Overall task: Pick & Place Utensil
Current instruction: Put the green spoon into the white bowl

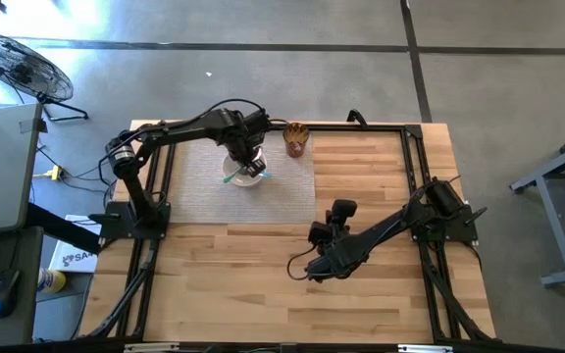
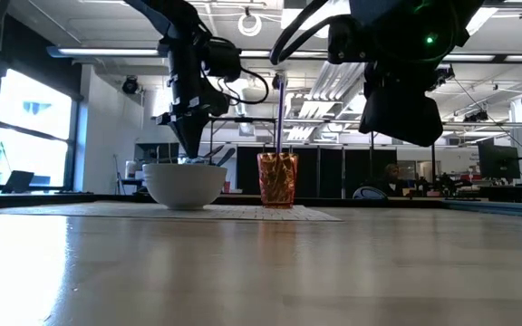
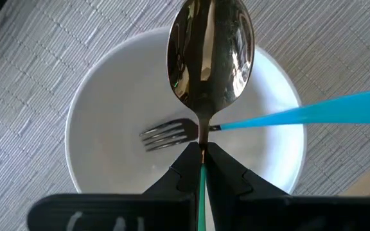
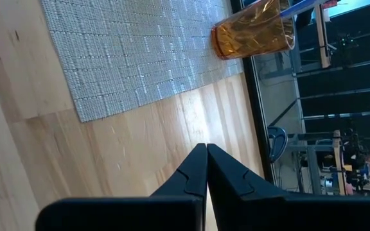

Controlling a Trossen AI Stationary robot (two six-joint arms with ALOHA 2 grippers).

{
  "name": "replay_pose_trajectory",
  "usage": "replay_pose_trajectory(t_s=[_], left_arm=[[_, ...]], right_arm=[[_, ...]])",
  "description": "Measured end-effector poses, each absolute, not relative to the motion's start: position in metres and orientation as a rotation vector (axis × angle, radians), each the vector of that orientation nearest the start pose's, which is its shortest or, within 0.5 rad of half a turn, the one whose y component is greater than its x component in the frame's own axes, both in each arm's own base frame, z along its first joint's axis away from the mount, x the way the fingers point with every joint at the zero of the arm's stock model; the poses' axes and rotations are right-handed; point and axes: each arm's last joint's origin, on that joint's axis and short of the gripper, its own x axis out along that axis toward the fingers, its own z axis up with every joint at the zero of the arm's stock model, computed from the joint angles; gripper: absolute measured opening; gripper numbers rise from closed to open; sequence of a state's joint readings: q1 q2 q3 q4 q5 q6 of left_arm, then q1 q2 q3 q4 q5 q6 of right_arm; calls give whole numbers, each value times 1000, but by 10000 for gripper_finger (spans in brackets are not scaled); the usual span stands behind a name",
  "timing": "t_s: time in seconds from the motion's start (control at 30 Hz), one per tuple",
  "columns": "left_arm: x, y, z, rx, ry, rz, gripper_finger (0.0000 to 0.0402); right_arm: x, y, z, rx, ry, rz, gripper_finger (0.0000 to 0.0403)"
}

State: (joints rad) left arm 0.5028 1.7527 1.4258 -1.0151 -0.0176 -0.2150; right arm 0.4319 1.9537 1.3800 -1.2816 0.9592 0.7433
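Note:
A white bowl [image 3: 108,122] [image 1: 246,176] [image 2: 185,184] stands on a grey placemat [image 1: 194,186]. A fork with a blue handle [image 3: 166,135] lies in it, tines on the bowl's floor, and its handle [image 3: 339,109] rests across the rim and sticks out. My left gripper [image 3: 202,157] [image 1: 246,160] [image 2: 191,145] hangs over the bowl, shut on a shiny spoon [image 3: 211,51] with a green handle. An orange cup [image 1: 296,140] [image 2: 277,179] [image 4: 255,29] on the mat holds a purple-handled utensil [image 2: 282,109]. My right gripper [image 4: 205,151] [image 1: 331,216] is shut and touches nothing, over bare wood. My left gripper pinches the spoon between its two fingers where the metal neck [image 3: 202,140] meets the green handle [image 3: 202,192]. The fingers come from above, pointing down, and lie across the spoon. The spoon is held roughly level over the white bowl; whether it touches the bowl I cannot tell.
The wooden table [image 1: 263,294] shows bare wood on its near half around my right arm. A black frame rail [image 1: 415,186] runs along the table's sides. The cup stands close to the bowl, toward the table's right and far side.

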Motion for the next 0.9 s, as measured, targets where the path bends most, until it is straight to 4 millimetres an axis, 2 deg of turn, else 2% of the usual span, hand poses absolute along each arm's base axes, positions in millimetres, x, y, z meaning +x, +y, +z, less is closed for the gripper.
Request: replay_pose_trajectory(t_s=[0.73, 0.9], left_arm=[[298, 162, 247, -543, 1277, 604, 10], [295, 160, 239, -591, 1291, 620, 10]], right_arm=[[313, 118, 185, -585, 1142, -810, 1], [313, 119, 184, -576, 1141, -807, 2]])
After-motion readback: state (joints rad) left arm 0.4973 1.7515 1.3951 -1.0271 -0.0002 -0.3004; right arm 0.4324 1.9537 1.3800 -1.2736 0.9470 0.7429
